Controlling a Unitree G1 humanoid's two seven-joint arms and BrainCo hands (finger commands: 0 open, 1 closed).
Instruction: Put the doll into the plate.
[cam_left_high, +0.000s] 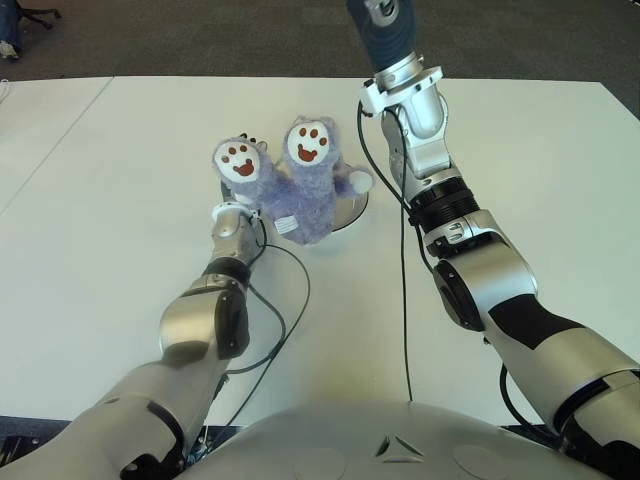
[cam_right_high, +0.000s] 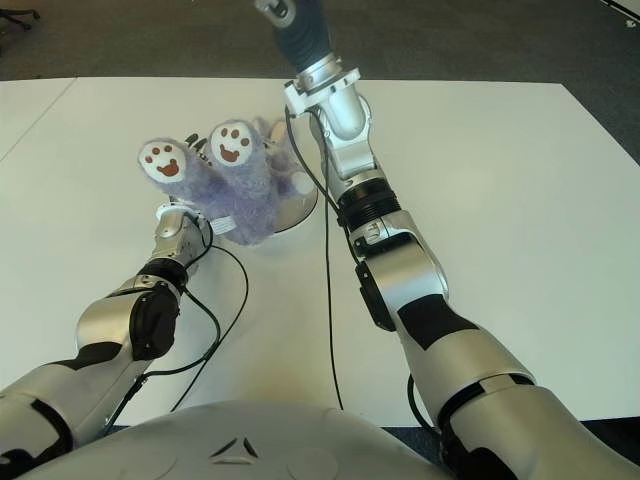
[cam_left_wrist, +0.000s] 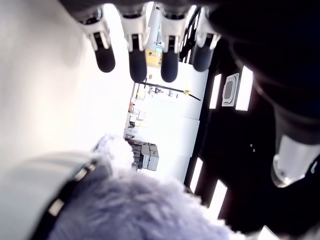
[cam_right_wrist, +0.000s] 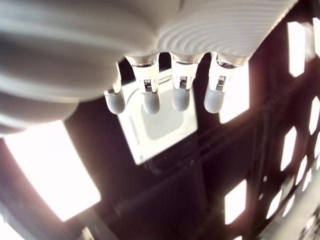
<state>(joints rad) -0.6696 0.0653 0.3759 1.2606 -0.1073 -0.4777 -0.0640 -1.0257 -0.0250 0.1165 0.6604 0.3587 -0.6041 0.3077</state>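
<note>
No readable text, label, brand or number shows anywhere.

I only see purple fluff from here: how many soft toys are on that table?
1. A single purple doll lies feet-up over the plate, near mid-table, just right of the left hand. None other shows, though the arms could hide something.

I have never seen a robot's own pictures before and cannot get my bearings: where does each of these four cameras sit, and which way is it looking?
Left eye view: on the head, looking down at the white table; both arms show, the purple doll over the plate.
Right eye view: beside it, same scene, slightly shifted.
Left wrist view: on the left arm, looking along the left hand's open fingers; doll fur close by.
Right wrist view: on the right arm, facing the ceiling past the right hand's open fingers.
Shared: the doll, in three views.
</note>
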